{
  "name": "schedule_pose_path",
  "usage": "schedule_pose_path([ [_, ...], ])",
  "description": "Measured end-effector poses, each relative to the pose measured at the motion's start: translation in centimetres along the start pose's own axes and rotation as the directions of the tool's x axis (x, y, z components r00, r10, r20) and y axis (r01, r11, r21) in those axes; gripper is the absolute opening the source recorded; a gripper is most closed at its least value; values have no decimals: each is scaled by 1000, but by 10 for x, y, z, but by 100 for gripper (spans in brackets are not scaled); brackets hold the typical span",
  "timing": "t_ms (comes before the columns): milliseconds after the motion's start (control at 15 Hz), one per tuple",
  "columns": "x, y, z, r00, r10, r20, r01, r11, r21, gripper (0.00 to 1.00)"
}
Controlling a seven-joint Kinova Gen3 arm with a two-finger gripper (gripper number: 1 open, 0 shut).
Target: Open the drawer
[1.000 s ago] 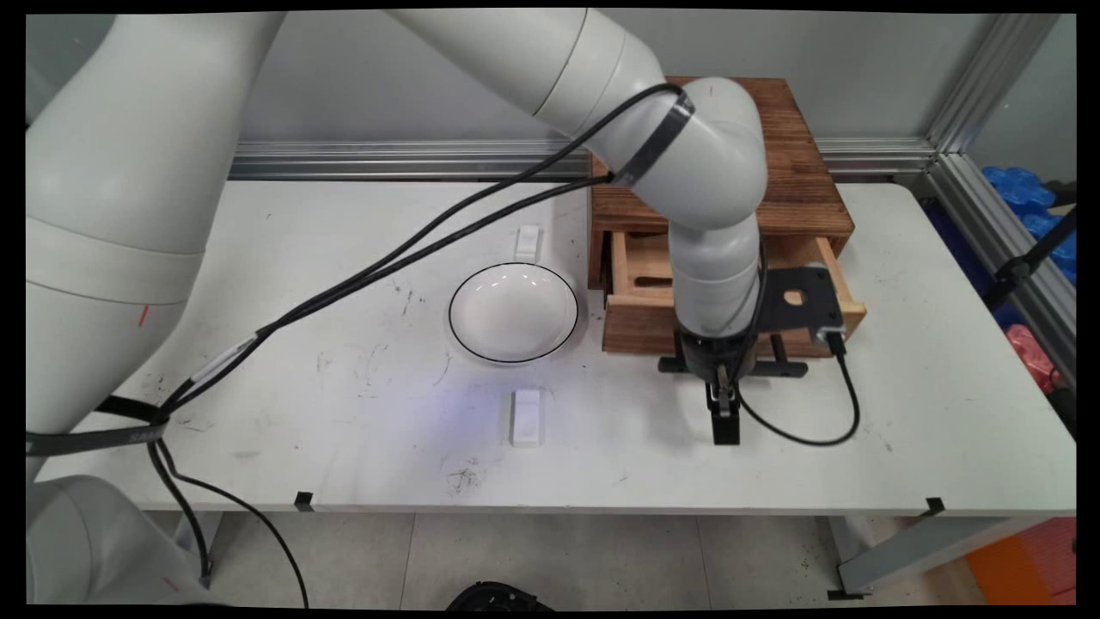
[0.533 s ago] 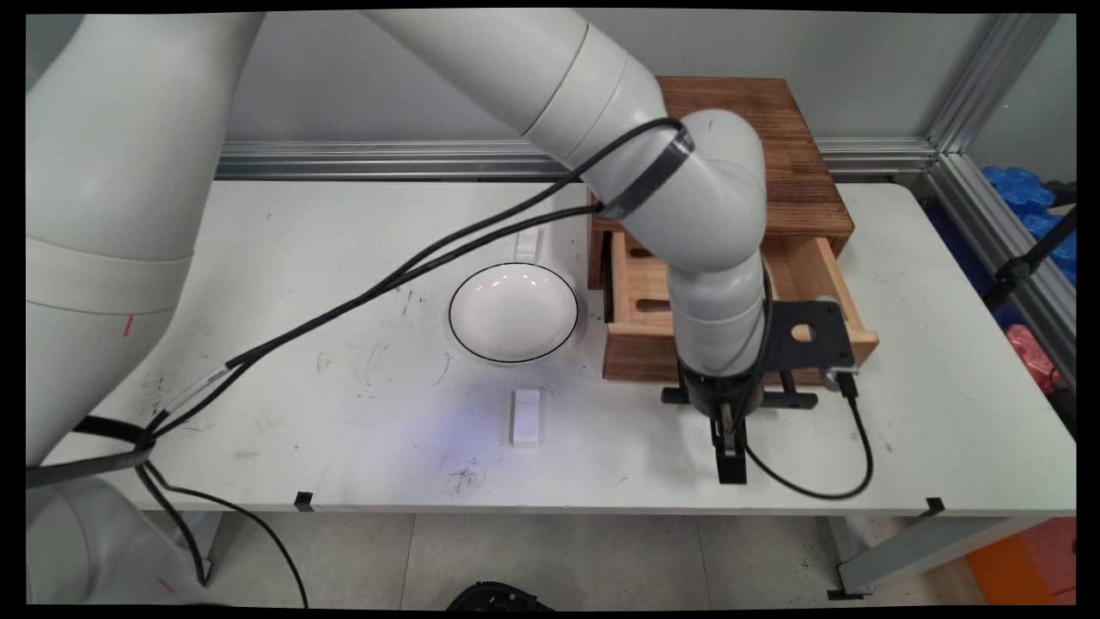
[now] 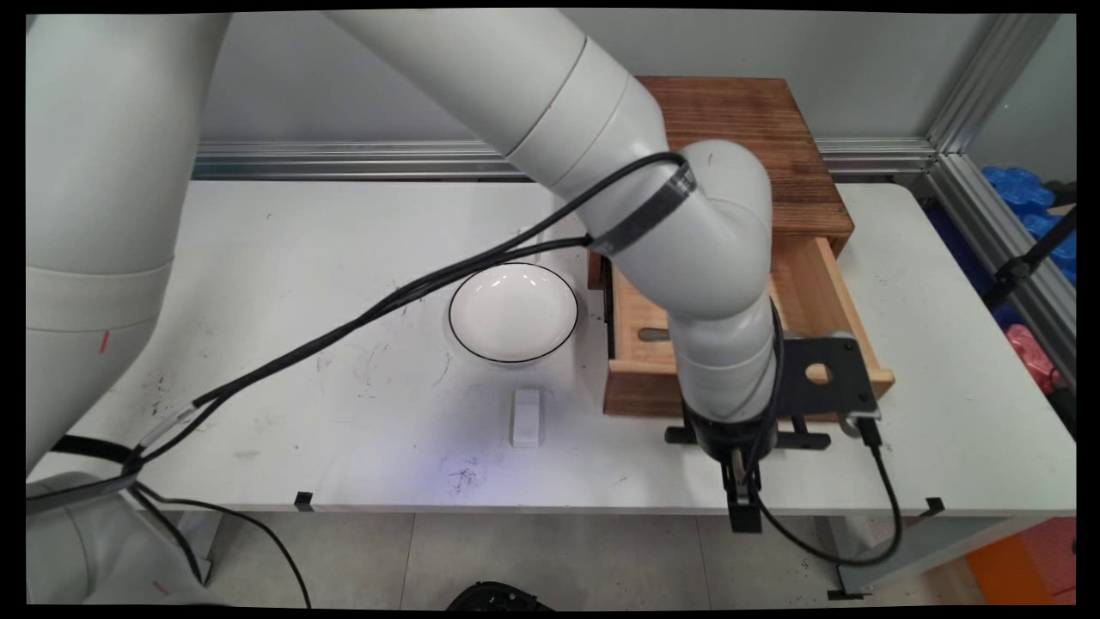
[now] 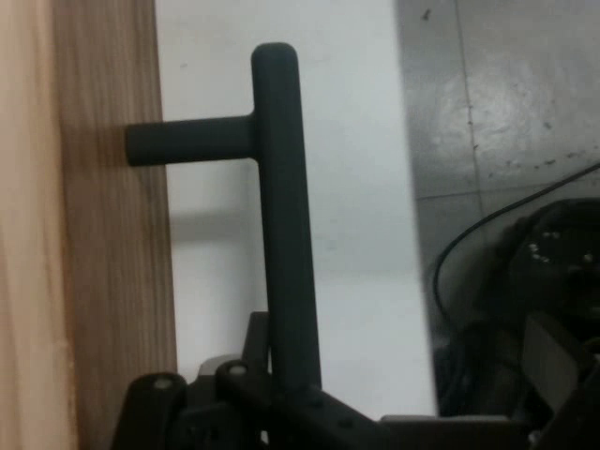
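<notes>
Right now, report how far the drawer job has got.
Done: the drawer stands pulled well out of the wooden cabinet. In hand: the tool grips the drawer's black handle. Left, probably: letting go of the handle; the white bowl sits on the table beside the drawer.

Even, bright overhead light washes the white desk (image 3: 344,258); soft shadows lie under the arm. The hand view is dimmer, slightly soft, floor beyond blurred.

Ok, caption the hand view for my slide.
Black two-finger gripper clasping the dark bar handle of a brown wooden drawer front, above the white table.
</notes>
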Motion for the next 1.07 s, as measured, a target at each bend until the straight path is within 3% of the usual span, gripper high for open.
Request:
schedule_pose_path([
  [1067,-10,59,-14,1000,-6,-21,5,1000,-29,100],
])
